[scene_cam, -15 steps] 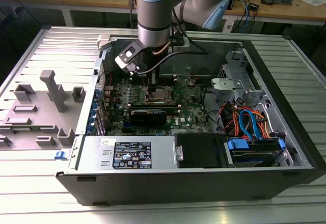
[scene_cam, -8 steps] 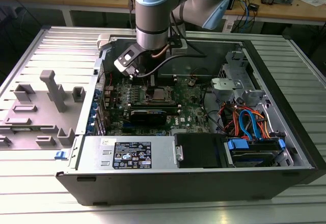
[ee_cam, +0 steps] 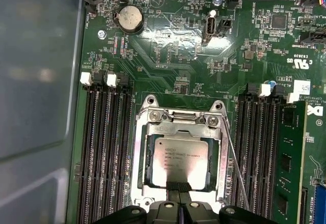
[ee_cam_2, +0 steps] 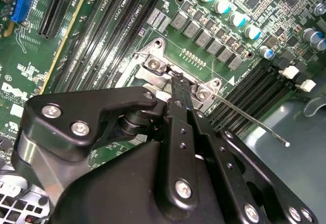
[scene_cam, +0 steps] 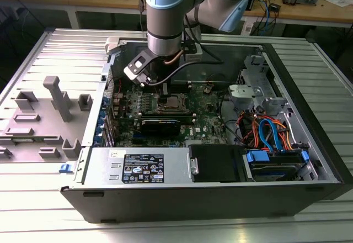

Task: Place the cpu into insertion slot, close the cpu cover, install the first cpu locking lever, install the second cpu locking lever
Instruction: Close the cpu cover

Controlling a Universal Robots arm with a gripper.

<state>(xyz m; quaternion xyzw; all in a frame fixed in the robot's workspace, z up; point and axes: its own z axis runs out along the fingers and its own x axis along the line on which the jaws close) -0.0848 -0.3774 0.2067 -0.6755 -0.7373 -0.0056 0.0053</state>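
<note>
We judge the step in hand to be closing the cpu cover. In the first wrist view the cpu lies flat in the insertion slot on the green motherboard, with the silver frame down around it and its metal top showing through the window. The gripper has its fingers pressed together with nothing visibly between them, and its tip meets the frame's near edge. To do this well, we think the tip should bear on the frame only, never on the chip's top, and push straight down so the plate seats evenly. One thin locking lever stands free beside the socket in the second wrist view, unlatched, so we keep the fingers clear of it.
</note>
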